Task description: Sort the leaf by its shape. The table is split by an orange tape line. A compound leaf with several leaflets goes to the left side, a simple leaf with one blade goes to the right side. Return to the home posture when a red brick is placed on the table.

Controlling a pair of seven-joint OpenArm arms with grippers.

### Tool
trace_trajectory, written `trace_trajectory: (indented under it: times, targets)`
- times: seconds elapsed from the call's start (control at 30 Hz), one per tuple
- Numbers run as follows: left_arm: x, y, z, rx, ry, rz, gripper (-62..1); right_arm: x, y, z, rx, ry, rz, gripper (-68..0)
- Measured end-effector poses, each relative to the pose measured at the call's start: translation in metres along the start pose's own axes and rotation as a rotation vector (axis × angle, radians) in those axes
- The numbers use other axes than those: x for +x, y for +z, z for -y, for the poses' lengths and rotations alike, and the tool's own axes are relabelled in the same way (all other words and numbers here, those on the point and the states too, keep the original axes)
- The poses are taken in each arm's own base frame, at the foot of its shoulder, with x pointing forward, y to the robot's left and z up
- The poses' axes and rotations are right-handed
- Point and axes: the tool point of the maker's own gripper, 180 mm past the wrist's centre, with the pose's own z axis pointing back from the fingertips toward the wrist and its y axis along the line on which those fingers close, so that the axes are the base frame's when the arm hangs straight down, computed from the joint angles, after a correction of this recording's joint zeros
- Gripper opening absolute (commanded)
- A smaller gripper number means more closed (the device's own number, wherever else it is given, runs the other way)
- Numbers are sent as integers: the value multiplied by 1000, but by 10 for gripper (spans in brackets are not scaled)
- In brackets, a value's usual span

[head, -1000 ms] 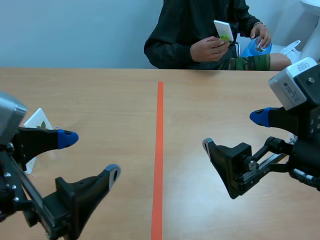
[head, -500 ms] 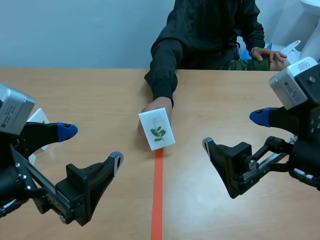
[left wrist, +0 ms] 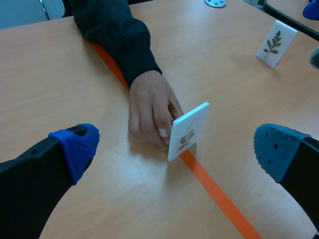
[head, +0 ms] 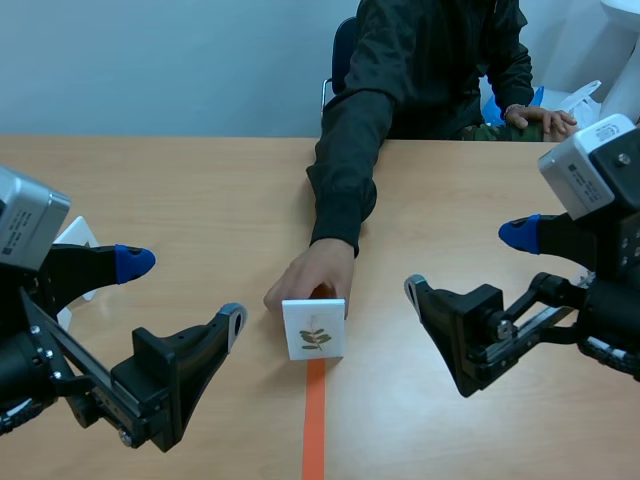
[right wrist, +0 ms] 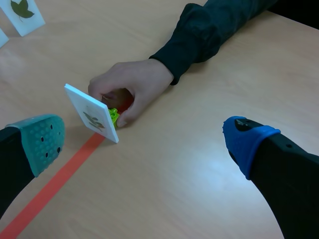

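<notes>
A white card [head: 314, 328] with a small sprig of several leaflets stands on the orange tape line [head: 314, 430], held from behind by a person's hand [head: 305, 275]. In the left wrist view the card [left wrist: 188, 132] is ahead of my left gripper [left wrist: 175, 150], which is open, and the hand [left wrist: 149, 112] is on its far side. In the right wrist view the card [right wrist: 92, 114] tilts on a bright green base [right wrist: 113, 115] ahead of my open right gripper [right wrist: 143, 142]. In the scene view the left gripper [head: 183, 294] and right gripper [head: 468, 261] flank the card, neither touching it.
The person's dark sleeve [head: 345, 160] lies across the table's middle. Another white card [head: 78, 240] stands behind my left gripper; the right wrist view shows a single-blade leaf on that card [right wrist: 22, 12]. A fern-like leaf card [left wrist: 274, 44] stands beyond the line.
The person has reached over and brought the card from their side down the table to the tape line between my grippers. The left arm shifted slightly at first; the right has not moved.
</notes>
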Motion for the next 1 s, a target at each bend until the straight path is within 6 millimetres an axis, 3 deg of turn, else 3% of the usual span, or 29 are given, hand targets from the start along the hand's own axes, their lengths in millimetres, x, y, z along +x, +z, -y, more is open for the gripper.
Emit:
trace_trajectory:
  times: [0.63,0.8,1.0]
  targets:
    - [0,0,0,-1,0,0,14,1,-2,-3,33,11,4,4]
    - [0,0,0,-2,0,0,14,-7,-17,1,87,22,-4,4]
    - [0,0,0,-2,0,0,14,-29,-42,-16,202,20,-10,4]
